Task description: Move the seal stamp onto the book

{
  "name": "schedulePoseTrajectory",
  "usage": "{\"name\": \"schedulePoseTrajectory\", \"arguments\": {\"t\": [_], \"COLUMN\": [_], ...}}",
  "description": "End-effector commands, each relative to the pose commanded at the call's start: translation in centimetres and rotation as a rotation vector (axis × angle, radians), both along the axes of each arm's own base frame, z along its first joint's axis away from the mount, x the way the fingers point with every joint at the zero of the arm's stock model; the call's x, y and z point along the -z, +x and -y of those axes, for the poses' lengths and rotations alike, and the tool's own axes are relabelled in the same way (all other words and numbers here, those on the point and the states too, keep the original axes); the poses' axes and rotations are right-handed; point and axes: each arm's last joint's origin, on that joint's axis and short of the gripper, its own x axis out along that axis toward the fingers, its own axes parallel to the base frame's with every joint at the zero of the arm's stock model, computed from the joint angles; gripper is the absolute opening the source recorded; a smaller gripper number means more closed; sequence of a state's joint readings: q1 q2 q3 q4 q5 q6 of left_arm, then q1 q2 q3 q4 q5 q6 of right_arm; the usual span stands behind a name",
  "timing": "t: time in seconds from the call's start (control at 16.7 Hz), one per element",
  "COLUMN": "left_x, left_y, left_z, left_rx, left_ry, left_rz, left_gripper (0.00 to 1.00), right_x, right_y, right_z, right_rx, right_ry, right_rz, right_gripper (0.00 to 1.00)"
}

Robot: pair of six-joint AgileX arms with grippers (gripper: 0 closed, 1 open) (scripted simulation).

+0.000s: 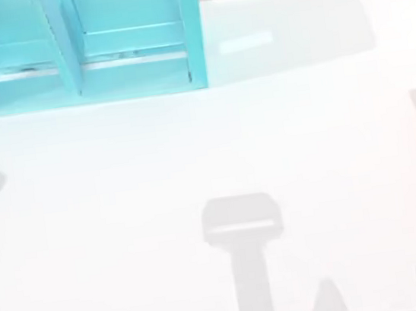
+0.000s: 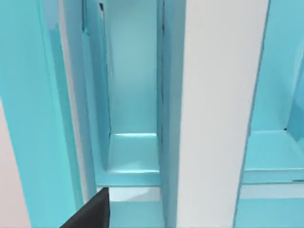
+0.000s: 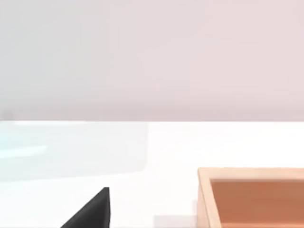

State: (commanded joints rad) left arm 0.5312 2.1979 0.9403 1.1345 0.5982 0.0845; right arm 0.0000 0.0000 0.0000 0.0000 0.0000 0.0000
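From above I have a pale, matte tabletop (image 1: 214,147) and a glossy turquoise shelf unit (image 1: 75,46) at the far left, its compartments divided by thin flat panels. I can make out neither the seal stamp nor the book, so I cannot say which way either lies from my tools, how the book's long axis runs, or which arm is nearer; that relation has to be found before any move makes sense

My left wrist view looks straight into the shelf unit (image 2: 133,104): smooth teal walls, a white upright panel, a lit compartment floor. A dark wedge of the left tool (image 2: 90,213) sits at the frame's edge, and I cannot tell how its fingers stand

My right wrist view looks across the tabletop (image 3: 166,147) to a plain wall, with the corner of a light wooden box (image 3: 251,197), square-edged and open-topped, near the right tool (image 3: 90,211). Again just a dark wedge; its opening I cannot tell
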Motion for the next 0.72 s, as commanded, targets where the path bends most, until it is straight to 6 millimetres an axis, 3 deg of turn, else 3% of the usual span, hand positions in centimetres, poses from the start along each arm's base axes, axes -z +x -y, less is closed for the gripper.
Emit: {"name": "schedulePoseTrajectory", "arguments": {"t": [0.36, 0.72], "left_x": [0.1, 0.6], "left_y": [0.4, 5.7], "left_z": [0.2, -0.1], "left_rx": [0.002, 0.000], "left_ry": [-0.001, 0.000], "left_rz": [-0.003, 0.001], "left_gripper": [1.00, 1.00], "right_x": [0.0, 0.0], "right_y": [0.0, 0.0], "right_z": [0.0, 0.0], "right_rx": [0.000, 0.000], "right_ry": [0.000, 0.000], "right_rz": [0.000, 0.000], "right_gripper": [1.00, 1.00]}}
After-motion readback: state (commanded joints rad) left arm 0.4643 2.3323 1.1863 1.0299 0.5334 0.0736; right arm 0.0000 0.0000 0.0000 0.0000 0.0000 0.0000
